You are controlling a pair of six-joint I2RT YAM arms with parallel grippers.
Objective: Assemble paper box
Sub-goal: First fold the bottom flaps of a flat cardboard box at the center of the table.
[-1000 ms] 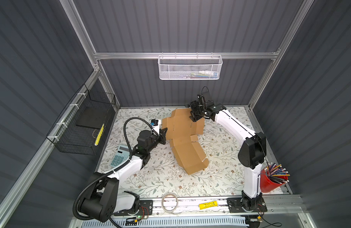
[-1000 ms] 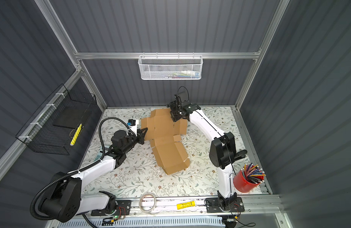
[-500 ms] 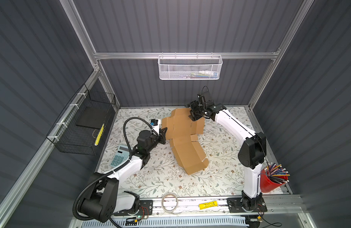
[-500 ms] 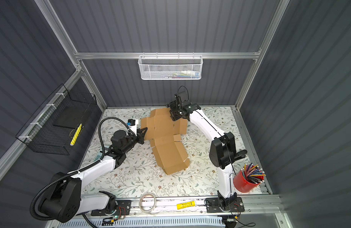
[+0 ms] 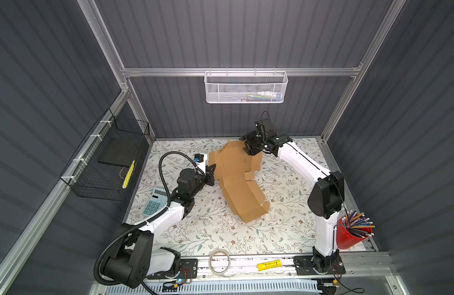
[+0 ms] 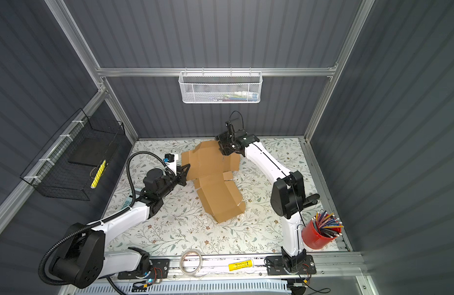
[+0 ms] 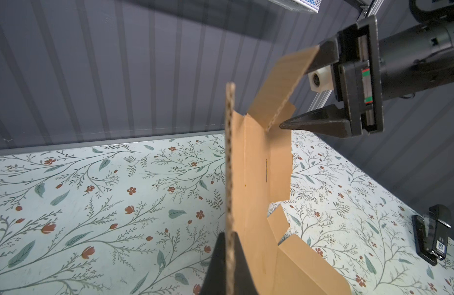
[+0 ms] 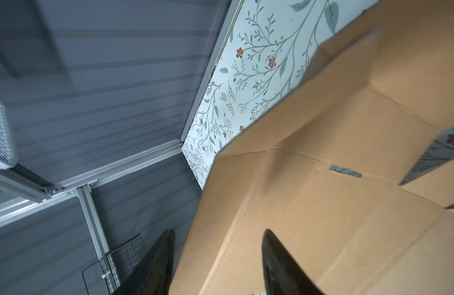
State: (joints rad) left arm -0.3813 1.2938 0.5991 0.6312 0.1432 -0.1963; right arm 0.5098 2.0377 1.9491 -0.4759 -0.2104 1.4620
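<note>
The paper box (image 5: 236,178) (image 6: 215,184) is a brown corrugated die-cut sheet, partly folded, held up mid-table over the floral mat. My left gripper (image 5: 212,176) (image 6: 186,173) (image 7: 229,237) is shut on the sheet's left edge, which stands on end between its fingers in the left wrist view. At the far end a flap (image 7: 284,84) is raised. My right gripper (image 5: 248,150) (image 6: 223,150) (image 7: 297,89) (image 8: 218,232) is open and straddles it, one finger behind the flap and one in front. The cardboard (image 8: 323,178) fills most of the right wrist view.
A calculator (image 5: 154,201) lies by the left arm. A red cup of pencils (image 5: 353,229) stands front right. A tape roll (image 5: 219,260) and a yellow tube (image 5: 269,265) sit on the front rail. A black stapler (image 7: 430,235) lies on the mat. Wire baskets (image 5: 111,158) (image 5: 246,86) hang on the walls.
The right gripper's jaws have come closer together around the raised flap. The left arm and the sheet have barely moved.
</note>
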